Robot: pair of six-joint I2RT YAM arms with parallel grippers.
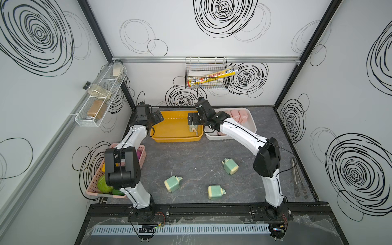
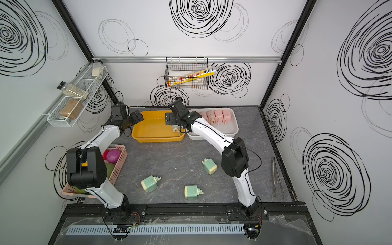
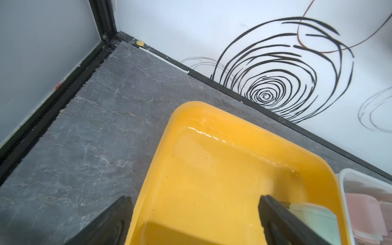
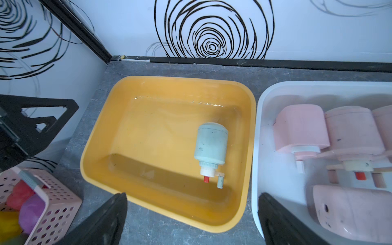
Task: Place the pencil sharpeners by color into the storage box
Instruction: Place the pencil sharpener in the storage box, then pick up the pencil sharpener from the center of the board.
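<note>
pinks (image 2: 214,116) in white tray (image 4: 267,127) | one green (image 4: 211,146) in yellow tray (image 4: 169,79) | three greens (image 1: 215,192) loose | left gripper (image 3: 194,198), right gripper (image 4: 192,196) spread wide, empty

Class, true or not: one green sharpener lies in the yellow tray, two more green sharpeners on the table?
No: both top views show three green sharpeners on the table, not two. One green sharpener does lie in the yellow tray.
</note>
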